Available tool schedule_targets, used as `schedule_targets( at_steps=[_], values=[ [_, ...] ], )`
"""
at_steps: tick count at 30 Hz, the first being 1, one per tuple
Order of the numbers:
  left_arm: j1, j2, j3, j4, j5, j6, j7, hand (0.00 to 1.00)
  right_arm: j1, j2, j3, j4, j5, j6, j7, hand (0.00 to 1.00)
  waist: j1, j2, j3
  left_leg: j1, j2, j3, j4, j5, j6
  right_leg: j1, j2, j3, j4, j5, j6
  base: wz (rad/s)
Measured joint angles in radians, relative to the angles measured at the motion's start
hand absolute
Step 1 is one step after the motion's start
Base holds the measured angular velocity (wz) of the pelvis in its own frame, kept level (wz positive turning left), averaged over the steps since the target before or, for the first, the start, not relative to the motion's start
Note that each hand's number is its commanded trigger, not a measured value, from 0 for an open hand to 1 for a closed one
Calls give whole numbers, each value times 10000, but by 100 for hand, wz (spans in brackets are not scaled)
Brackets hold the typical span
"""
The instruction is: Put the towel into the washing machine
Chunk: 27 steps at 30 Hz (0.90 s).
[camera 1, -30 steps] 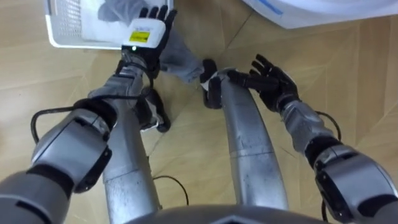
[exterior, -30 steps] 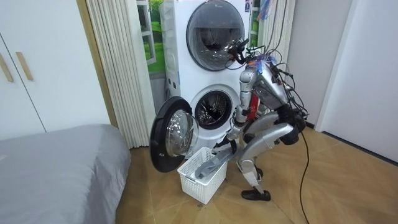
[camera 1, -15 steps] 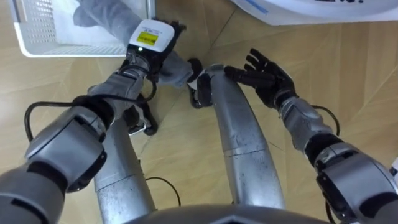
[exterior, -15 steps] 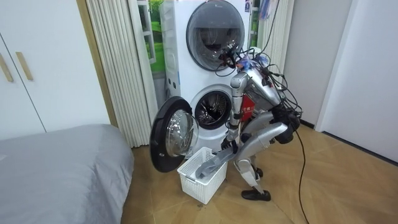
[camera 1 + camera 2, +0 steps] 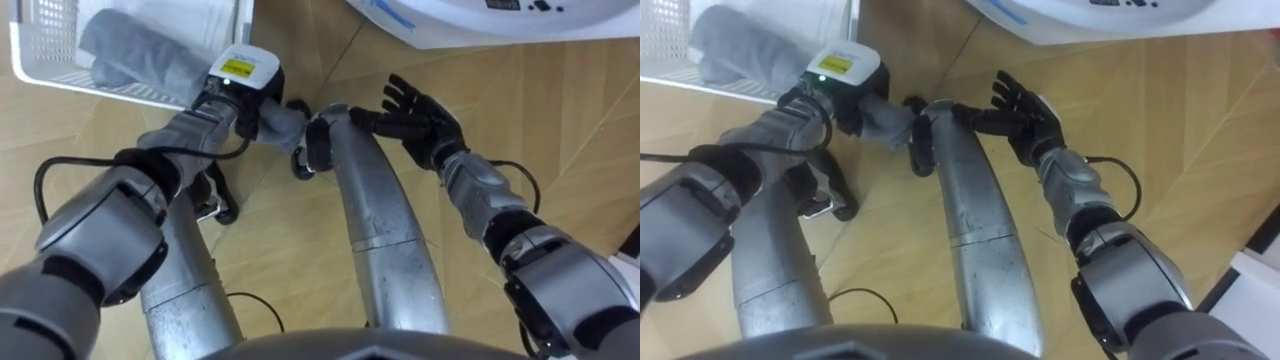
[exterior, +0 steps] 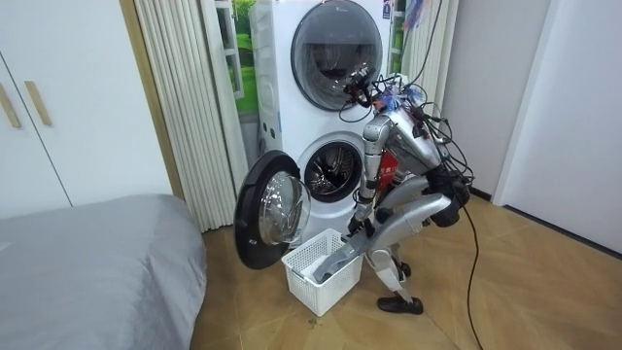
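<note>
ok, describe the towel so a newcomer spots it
By the open washing machine, a white basket sits on the floor. The towel is the grey roll trailing over its rim, the one grey thing there, end in the fingers of the left hand.

The basket is cut off at the top left corner, the washing machine at the top edge. The towel's middle is hidden under the left hand.

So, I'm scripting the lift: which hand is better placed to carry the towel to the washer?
Left. The left hand is curled round the grey towel at the white basket; the right hand is open above the floor, holding nothing.
</note>
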State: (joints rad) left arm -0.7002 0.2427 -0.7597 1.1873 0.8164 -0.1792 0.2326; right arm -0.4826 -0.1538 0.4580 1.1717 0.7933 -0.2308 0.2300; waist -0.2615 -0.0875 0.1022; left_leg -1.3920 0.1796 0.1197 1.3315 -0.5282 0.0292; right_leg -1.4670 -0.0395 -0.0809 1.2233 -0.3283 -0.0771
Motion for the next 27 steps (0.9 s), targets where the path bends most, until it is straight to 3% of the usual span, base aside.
schedule_targets(
  at_steps=[7, 15, 19, 22, 27],
  values=[
    [54, -18, -126, -45, -29, -1, -646, 100, 25, 100, 33, 146, 103, 8, -12, 0, -42, -17, -12, 149, -42, -27, -50, 4, 2, 189, -32, -23, -43, -2, 5, 1],
    [779, -219, -267, -81, -398, -152, -859, 100, 441, 179, 99, 894, 75, 25, -16, 0, 113, 5, -51, 1712, -93, 141, -1026, 136, -8, 1721, 14, 14, -982, 76, 123, -1],
    [1051, -300, 255, -53, -485, -272, -592, 100, 690, 161, 69, 1318, -224, 70, -9, 0, 577, 120, -111, 2766, -93, 314, -1929, 328, -36, 2729, 93, 3, -1876, 295, 172, -7],
    [1227, -309, 761, -57, -1257, -372, -172, 100, 923, 31, -9, 1442, -673, 140, 10, 0, 888, 298, -189, 3684, -159, 398, -2516, 416, -49, 3622, 94, 19, -2401, 332, 222, 0],
    [1241, -312, 1882, -63, -2241, -456, 537, 100, 919, -78, -94, 1572, -1057, 146, 13, 0, 1172, 441, -172, 4964, -336, 448, -3345, 598, -78, 4851, -5, 12, -3041, 363, 275, 7]
  ],
)
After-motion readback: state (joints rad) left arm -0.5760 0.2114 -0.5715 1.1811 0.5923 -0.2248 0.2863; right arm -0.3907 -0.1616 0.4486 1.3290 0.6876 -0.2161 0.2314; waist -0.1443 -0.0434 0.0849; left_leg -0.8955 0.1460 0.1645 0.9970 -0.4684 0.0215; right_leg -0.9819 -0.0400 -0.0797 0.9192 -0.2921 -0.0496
